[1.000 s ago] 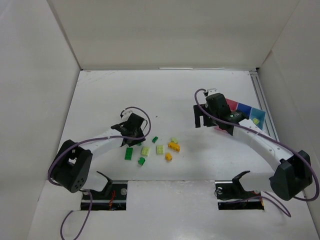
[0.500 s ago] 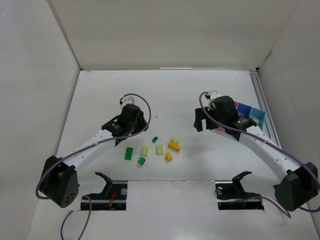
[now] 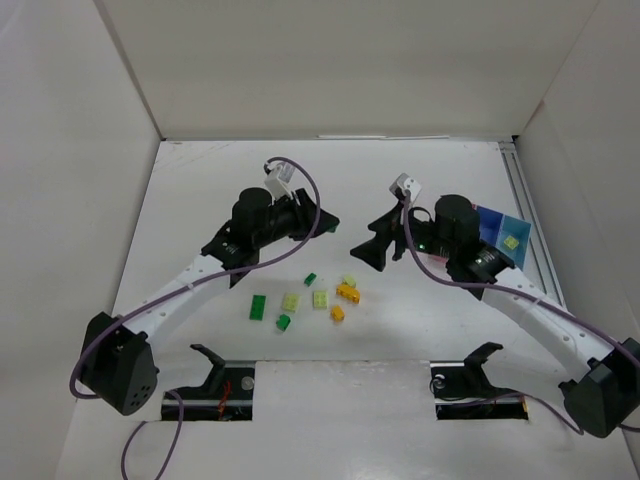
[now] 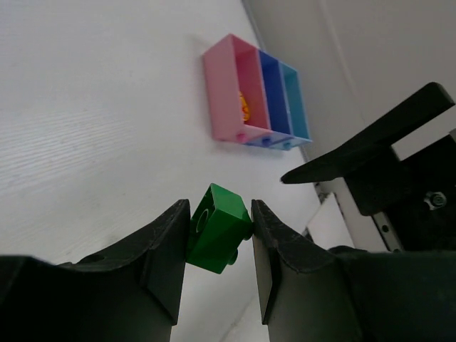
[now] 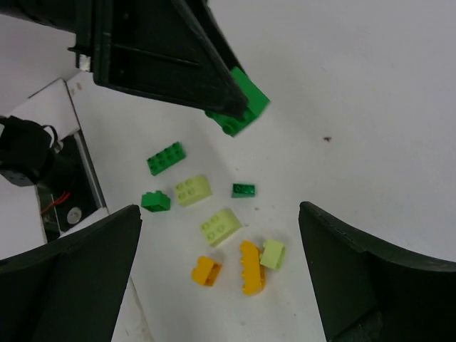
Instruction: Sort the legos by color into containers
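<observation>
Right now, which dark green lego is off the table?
The dark green brick pinched in the left gripper; the other green bricks lie on the table.

Bright, even overhead light washes the white table point(image 3: 430, 180) almost featureless in every view. Beside the scattered legos point(image 3: 320, 299) shadows are faint, soft-edged and short. Just in front of the legos, the right gripper point(image 5: 219, 210) shows fingers point(image 5: 68, 285) as dark, slightly blurred masses in its wrist view; the legos themselves are sharp.
</observation>
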Robot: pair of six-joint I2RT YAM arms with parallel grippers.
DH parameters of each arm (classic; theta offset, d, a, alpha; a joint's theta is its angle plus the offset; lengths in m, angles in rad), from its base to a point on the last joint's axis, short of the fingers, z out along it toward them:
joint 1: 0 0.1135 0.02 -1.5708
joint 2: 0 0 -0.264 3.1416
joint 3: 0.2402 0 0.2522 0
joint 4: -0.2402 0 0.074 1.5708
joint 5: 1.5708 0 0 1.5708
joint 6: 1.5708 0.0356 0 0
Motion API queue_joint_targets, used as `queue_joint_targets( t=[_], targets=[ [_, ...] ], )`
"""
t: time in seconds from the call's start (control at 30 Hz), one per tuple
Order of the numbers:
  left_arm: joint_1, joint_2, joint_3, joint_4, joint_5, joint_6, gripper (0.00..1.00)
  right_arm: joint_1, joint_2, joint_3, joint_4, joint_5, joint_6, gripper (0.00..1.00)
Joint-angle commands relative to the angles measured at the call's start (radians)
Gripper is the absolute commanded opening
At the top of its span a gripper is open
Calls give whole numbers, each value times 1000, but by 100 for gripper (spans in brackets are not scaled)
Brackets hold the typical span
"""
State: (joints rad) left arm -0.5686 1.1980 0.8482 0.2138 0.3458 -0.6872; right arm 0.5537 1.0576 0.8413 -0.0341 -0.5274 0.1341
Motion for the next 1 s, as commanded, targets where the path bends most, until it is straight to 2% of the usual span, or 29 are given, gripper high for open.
queue_joint_targets(
  t=[0.0,0.23,0.37,0.47,0.83,0.93,0.97],
  targets=[
    [-17,6,57,185,153,-29,15,35,10,51,135,27,-19,95],
    [-76,-5,80,206,49,-113,15,109,10,39,281,199,62,95],
    [-120,-23,80,216,-51,-141,15,109,-8,15,346,272,117,89],
    [-129,-32,80,216,-93,-172,16,109,-8,15,356,282,117,80],
    [-149,-67,61,234,-166,-201,16,118,21,24,356,251,98,80],
    [-159,-67,61,243,-166,-210,16,118,31,36,356,241,98,79],
    [-159,-58,61,243,-166,-210,16,118,31,47,356,241,98,76]
  ],
)
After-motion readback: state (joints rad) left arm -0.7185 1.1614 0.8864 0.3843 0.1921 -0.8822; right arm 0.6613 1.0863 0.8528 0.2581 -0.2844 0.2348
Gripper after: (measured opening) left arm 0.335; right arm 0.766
